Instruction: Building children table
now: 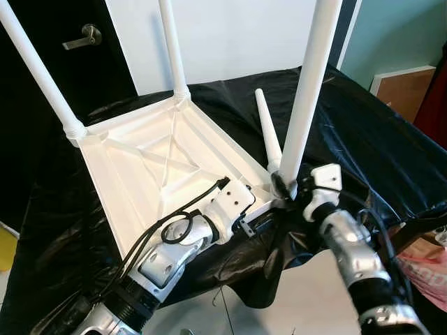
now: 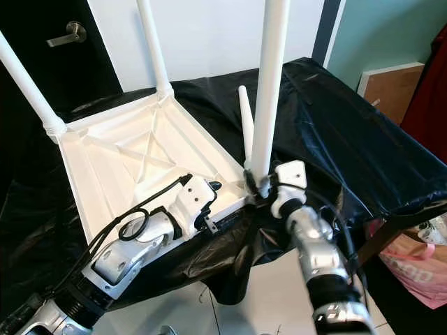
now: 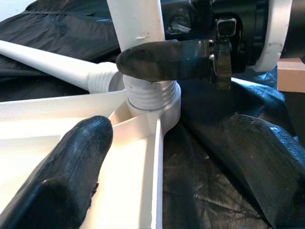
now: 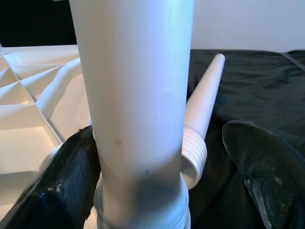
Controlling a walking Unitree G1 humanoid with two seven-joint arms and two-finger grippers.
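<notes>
The white plastic table top (image 1: 160, 157) lies upside down on the black-covered table (image 1: 377, 146). Two legs stand in its far corners (image 1: 38, 70) (image 1: 173, 49), and a third leg (image 1: 307, 91) stands upright in the near right corner socket (image 3: 152, 98). A fourth leg (image 1: 269, 129) lies loose on the cloth just behind that corner. My right gripper (image 1: 286, 187) is open around the third leg's base; one finger (image 4: 62, 181) touches it, the other (image 4: 267, 162) stands apart. My left gripper (image 3: 167, 138) is open, straddling the table top's near rim beside that corner.
The black sheet hangs over the table's near edge. A dark door with a lever handle (image 1: 82, 35) is at the back left. A brown board (image 1: 408, 87) leans at the right and a pink bag (image 1: 426, 269) sits on the floor below it.
</notes>
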